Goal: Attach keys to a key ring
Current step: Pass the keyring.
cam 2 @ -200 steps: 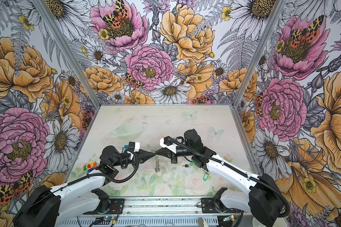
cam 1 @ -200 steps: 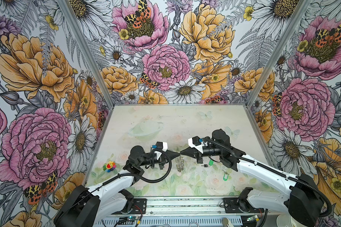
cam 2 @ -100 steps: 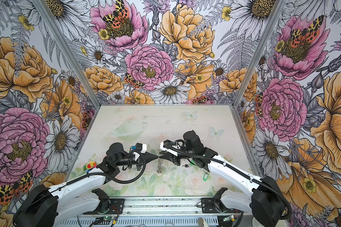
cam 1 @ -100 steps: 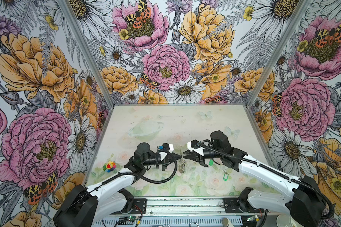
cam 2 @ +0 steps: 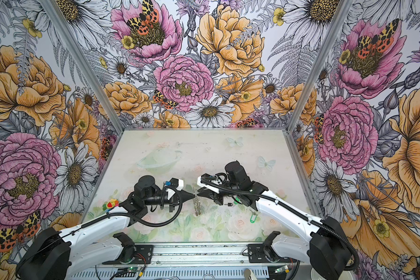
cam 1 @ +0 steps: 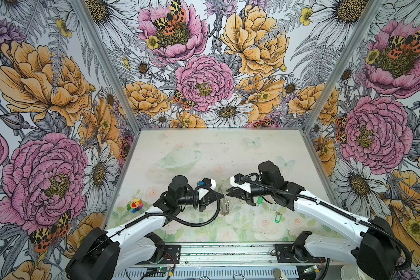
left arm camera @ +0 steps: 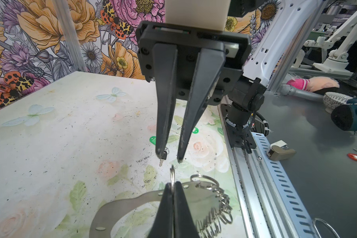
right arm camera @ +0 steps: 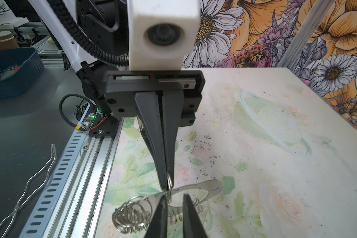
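The left gripper [left arm camera: 173, 185] is pressed together on one small silver wire ring [left arm camera: 172, 173] that stands up from the key ring [left arm camera: 130, 203]. The key ring is a flat grey horseshoe plate with many such rings bunched along its outer edge. Facing it tip to tip, the right gripper [left arm camera: 170, 157] has its jaws slightly parted, with nothing between them. Just behind its tips a small dark key [left arm camera: 162, 158] with a green tag [left arm camera: 152, 139] lies on the flowered table [left arm camera: 60, 134]. A second key [cam 1: 277, 218], also green-tagged, lies nearer the front edge.
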### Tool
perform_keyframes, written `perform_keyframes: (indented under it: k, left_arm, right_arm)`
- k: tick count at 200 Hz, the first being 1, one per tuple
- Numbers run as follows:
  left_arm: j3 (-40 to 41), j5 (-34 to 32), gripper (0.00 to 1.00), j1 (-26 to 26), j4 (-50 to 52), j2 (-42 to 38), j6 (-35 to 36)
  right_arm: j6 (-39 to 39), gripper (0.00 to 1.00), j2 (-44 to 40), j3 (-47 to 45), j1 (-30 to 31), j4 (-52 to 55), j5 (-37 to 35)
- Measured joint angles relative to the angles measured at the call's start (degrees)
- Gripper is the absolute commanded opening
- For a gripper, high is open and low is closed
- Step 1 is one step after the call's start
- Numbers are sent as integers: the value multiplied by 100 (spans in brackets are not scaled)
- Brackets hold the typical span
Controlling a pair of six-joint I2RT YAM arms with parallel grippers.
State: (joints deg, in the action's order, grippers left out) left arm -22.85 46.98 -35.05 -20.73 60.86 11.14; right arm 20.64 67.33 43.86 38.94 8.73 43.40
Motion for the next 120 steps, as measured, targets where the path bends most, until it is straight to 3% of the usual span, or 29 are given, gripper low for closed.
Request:
perform_keyframes:
  k: [96,120]
  left_arm:
    - [-87,2,0,-4,61,76,0]
    - [-87,0,0,-4,83,76,0]
  right_arm:
    - [-2,7,251,125,26,15,136]
    - [7,2,251,125,26,35,144]
